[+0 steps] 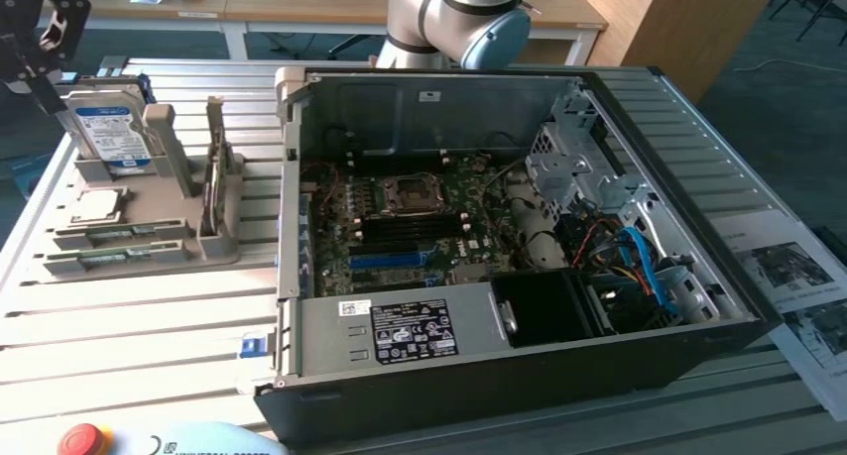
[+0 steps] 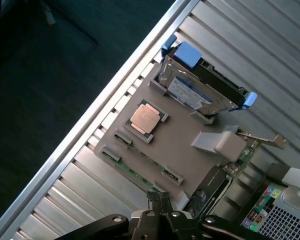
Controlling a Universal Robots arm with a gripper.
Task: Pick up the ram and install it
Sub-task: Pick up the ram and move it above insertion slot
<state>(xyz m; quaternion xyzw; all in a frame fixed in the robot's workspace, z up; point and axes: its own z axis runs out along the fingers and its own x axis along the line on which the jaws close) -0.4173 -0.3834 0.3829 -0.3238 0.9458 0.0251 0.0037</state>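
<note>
— Pincer [image 2: 160, 202]: clenched or parted?
— Clenched, tips pressed together, hanging above the grey holder [image 2: 190, 155] on the bench [image 2: 250, 45]. I see nothing I would call gripped in it.
— And the ram?
— The ram [image 2: 132, 170] sits in the holder's long slot, on the side nearest the bench edge, near the processor chip [image 2: 146, 118]. The hard drive [image 2: 195, 92] stands on edge at the holder's other end. The ram is apart from the pincer, below it.
— So which step is this?
— The pick-up, I judge, and early in it. The stick has not left its slot. The computer case [image 1: 437, 108] lies open beside the holder, on the exterior view's right of it, with its blue slot [image 1: 391, 260] showing.
— What would a grasp call for?
— Parted jaws first; shut as they are, they cannot straddle anything. Then the tips need to be squared across the thin board, near its middle and clear of the end clips [image 2: 107, 152]. It is a narrow target, so a slight twist would likely land a finger on the holder instead.
</note>
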